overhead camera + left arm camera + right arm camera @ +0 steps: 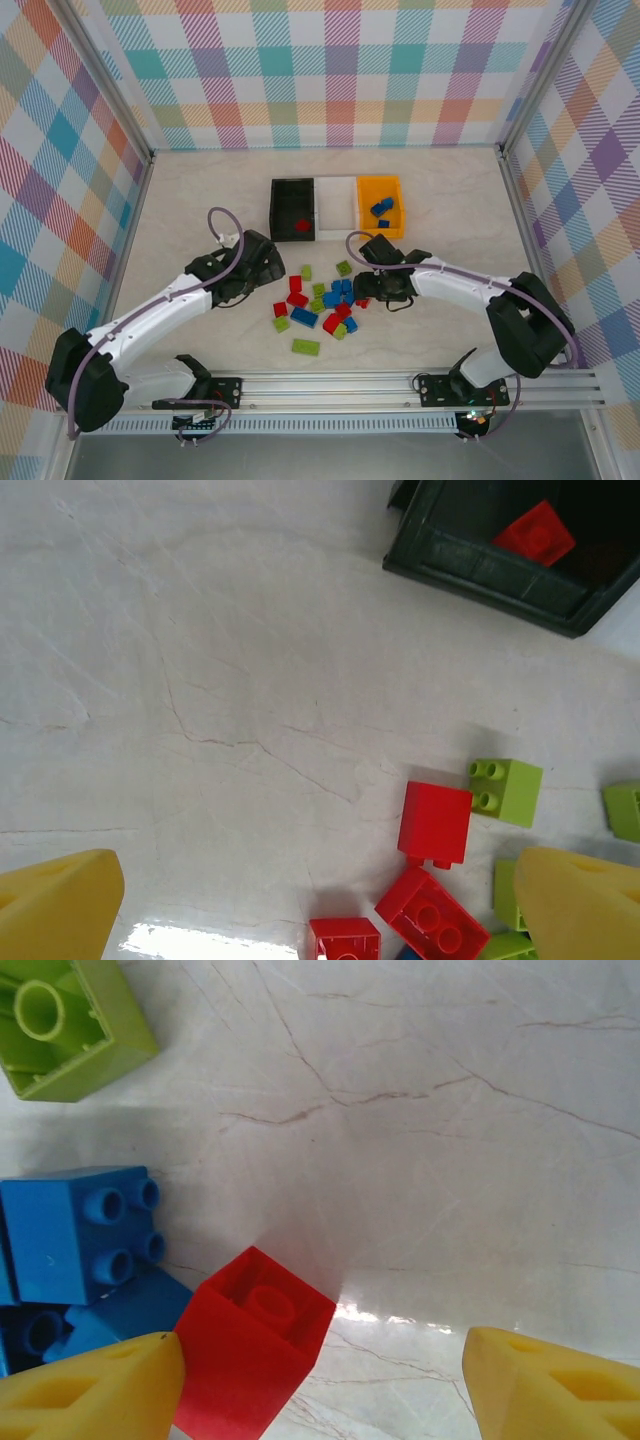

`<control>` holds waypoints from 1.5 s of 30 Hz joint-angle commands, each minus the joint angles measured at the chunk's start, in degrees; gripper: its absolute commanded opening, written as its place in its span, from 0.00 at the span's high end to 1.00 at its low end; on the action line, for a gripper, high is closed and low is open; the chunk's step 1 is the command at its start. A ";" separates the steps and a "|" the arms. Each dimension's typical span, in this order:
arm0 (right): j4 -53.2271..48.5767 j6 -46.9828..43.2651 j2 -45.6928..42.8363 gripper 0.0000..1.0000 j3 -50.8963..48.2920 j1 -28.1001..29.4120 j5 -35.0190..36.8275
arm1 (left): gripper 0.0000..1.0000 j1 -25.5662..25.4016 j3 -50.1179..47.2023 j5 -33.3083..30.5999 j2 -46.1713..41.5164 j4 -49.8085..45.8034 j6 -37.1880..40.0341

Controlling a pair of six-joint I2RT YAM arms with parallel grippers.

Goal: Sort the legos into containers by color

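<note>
The legos (322, 305) lie in a loose red, blue and lime pile at mid-table. The containers stand behind them in a row: black (280, 205), white (337, 190), orange (398, 190). A red brick (536, 535) lies in the black bin (470, 575), and blue bricks (381, 208) in the orange one. My left gripper (320, 920) hangs open over bare table, left of the pile. My right gripper (320, 1395) is open at the pile's right side. An upturned red brick (250, 1355) rests against its left finger (90, 1390), with a wide gap to the other finger.
Blue bricks (75, 1230) and a lime brick (70, 1025) lie just left of the right gripper. Lime bricks (507, 790) sit right of the left gripper. Checkered walls enclose the table, and a metal rail (400, 385) runs along the near edge.
</note>
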 commanded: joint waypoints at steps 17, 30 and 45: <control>-6.47 1.15 -6.77 0.22 0.02 -2.13 5.50 | 0.00 0.78 0.54 -0.93 0.23 -1.77 0.35; -2.10 6.90 3.83 0.33 0.99 -2.12 5.14 | 0.00 1.04 -0.09 -1.62 -1.40 -2.71 0.59; -3.21 1.38 2.49 0.66 3.73 -3.23 7.82 | 0.00 1.89 -1.43 -1.64 -3.04 -3.48 0.76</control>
